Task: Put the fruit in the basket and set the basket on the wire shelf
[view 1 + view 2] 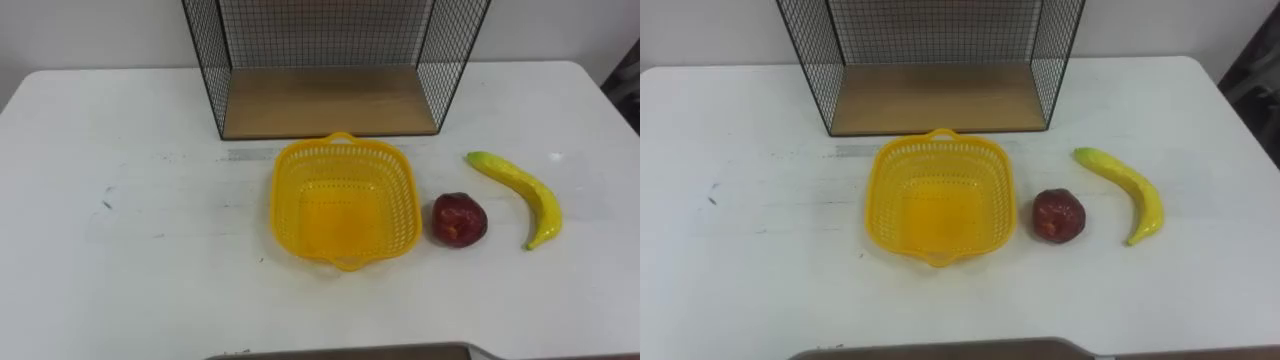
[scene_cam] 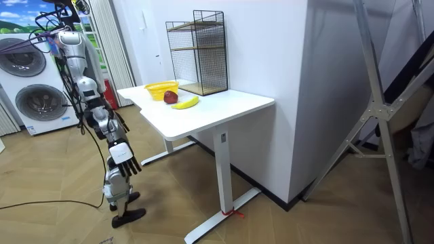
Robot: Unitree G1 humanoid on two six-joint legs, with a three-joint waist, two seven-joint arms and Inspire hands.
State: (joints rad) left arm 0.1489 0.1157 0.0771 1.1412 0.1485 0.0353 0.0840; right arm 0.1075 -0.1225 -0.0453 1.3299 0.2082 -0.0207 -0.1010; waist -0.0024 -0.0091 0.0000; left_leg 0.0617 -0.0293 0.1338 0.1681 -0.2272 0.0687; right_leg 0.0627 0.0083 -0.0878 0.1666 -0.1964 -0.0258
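In the room view we see the right hand (image 2: 124,156) hanging by the robot's side, clear of the counter (image 1: 120,220), fingers loose, holding nothing. The eye views show the banana (image 1: 530,190) at far right, long axis slanting from its green end on the wire shelf's (image 1: 330,100) side toward us. The red fruit (image 1: 459,220) lies between it and the yellow basket (image 1: 283,200).

In the room view I see the robot standing on both feet, head turned down to the work in front of it. Its right arm, on the side nearer the camera, hangs down along the body. The right hand (image 2: 126,161) sits low by the thigh, fingers slack and pointing at the floor, empty.
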